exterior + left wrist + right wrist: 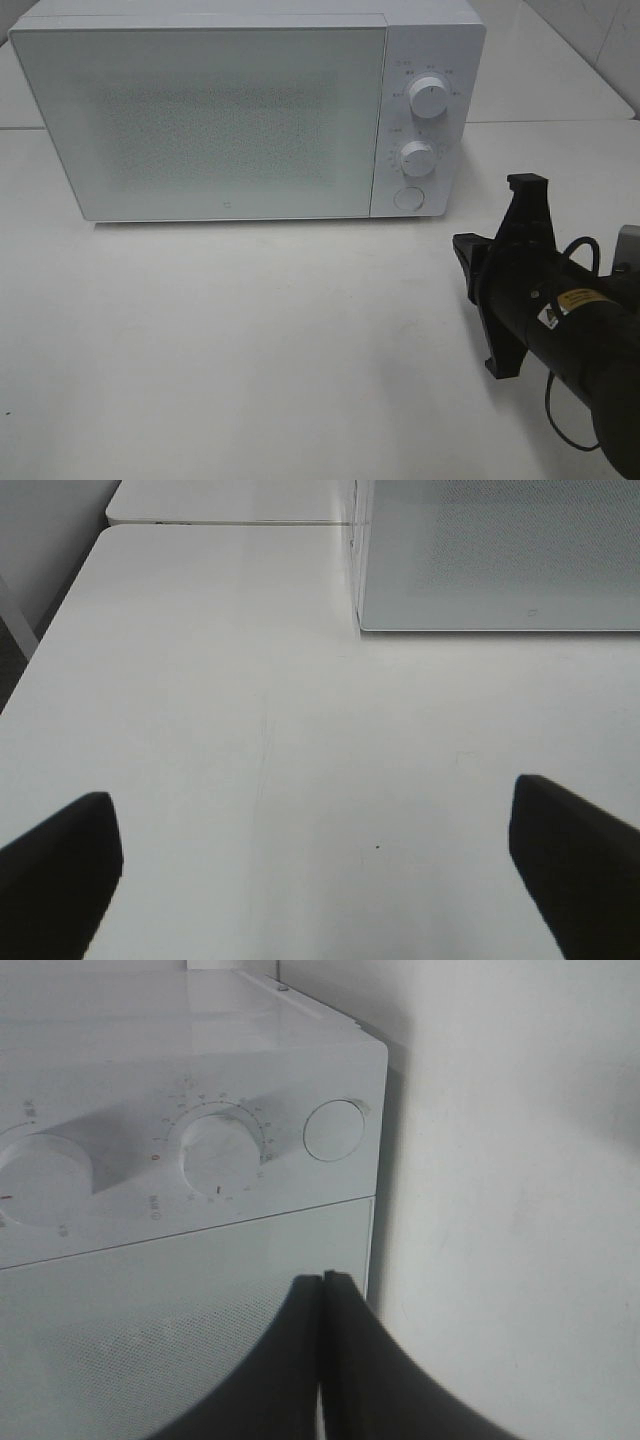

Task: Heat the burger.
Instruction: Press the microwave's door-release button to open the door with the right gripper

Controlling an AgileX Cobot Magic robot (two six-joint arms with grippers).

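Exterior high view, starting nearest the camera: a bare, matte white table (250, 330) fills the foreground. At its right side a black arm reaches in over it, carrying the right gripper (462, 246), which hangs above the table in front of and to the right of a white box-shaped microwave oven (200, 110) and is clear of it. The right wrist view shows this gripper (325, 1278) fully closed, its two black fingers pressed flat together with nothing between them, aimed at the oven's control panel. In the left wrist view the left gripper (315, 850) is spread wide, one black finger (60, 870) at each edge of the picture, with only bare tabletop (250, 680) between them; it grips and touches nothing. Farther back the microwave stands on the table with its frosted, dotted glass door closed. On the panel to the right of the door are an upper round white knob (428, 97), a lower round white knob (417, 157) and a round white button (407, 198) below them. Behind the oven a seam marks a second white tabletop (560, 70), and pale wall tiles (600, 25) show in the far right corner. No view shows the burger, and the frosted door hides the oven's inside.
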